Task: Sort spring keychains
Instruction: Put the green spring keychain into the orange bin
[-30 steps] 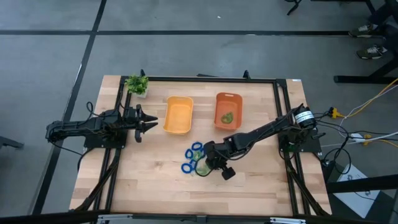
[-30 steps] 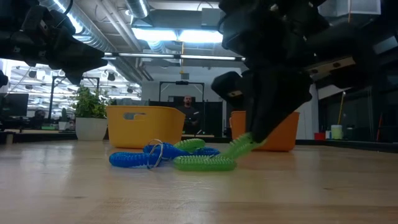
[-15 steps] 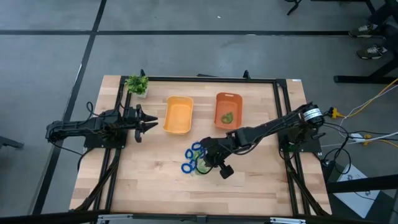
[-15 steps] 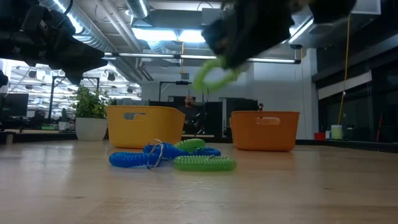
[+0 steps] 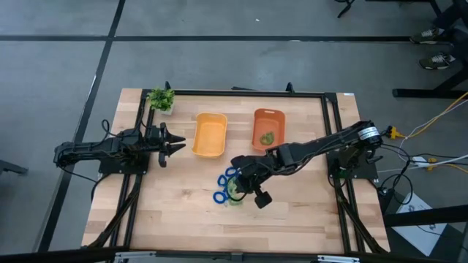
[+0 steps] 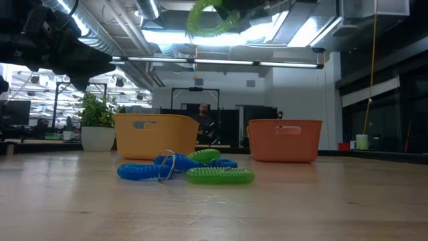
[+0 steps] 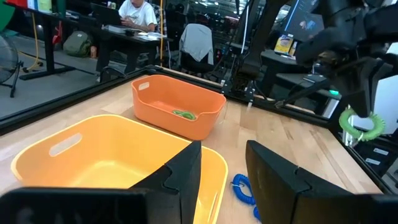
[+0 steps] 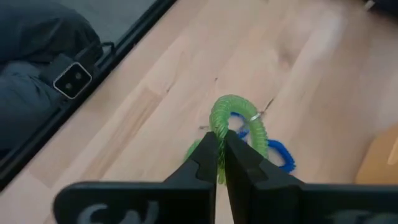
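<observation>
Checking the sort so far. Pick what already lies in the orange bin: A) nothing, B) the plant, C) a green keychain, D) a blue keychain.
C: a green keychain lies on the floor of the orange bin, as the high view also shows; the yellow bin is empty.

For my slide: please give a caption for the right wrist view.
Right gripper shut on a green spring keychain, lifted above the table.

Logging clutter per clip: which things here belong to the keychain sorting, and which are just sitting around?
Part of the job: green spring keychain held by the right gripper; blue and green keychains on the table; orange bin; yellow bin.
Just there: potted plant; left gripper, waiting open.
</observation>
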